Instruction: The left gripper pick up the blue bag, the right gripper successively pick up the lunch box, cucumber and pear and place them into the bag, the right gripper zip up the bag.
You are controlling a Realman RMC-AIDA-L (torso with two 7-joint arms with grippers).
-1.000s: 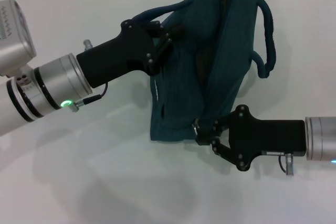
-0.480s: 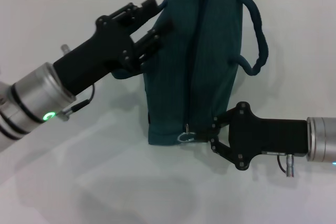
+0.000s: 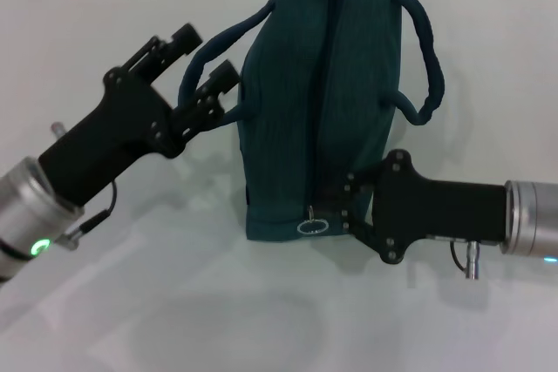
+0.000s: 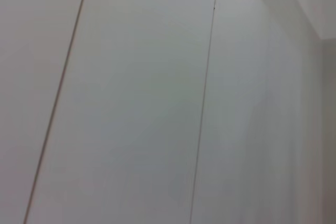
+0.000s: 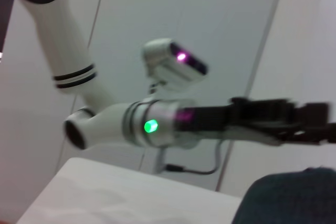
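Observation:
The blue bag (image 3: 288, 102) stands upright in the middle of the white table. Its zipper line runs down the side facing me to a metal ring pull (image 3: 312, 226) at the low end. My left gripper (image 3: 207, 53) is open to the left of the bag, and the left loop handle (image 3: 253, 23) passes between its fingertips untouched. My right gripper (image 3: 336, 206) is against the bag's low end, just right of the ring pull. The right wrist view shows my left arm's green light (image 5: 151, 126) and a corner of the bag (image 5: 283, 198). The lunch box, cucumber and pear are out of view.
The white table (image 3: 174, 302) stretches around the bag, with a white wall behind it. The bag's right loop handle (image 3: 432, 67) hangs off its far side. The left wrist view shows only white wall panels (image 4: 157, 103).
My left gripper has let go of the bag's handle, opened and drawn back left and slightly up. The bag's gaping top has closed up. My right gripper shifted slightly left at the ring pull.

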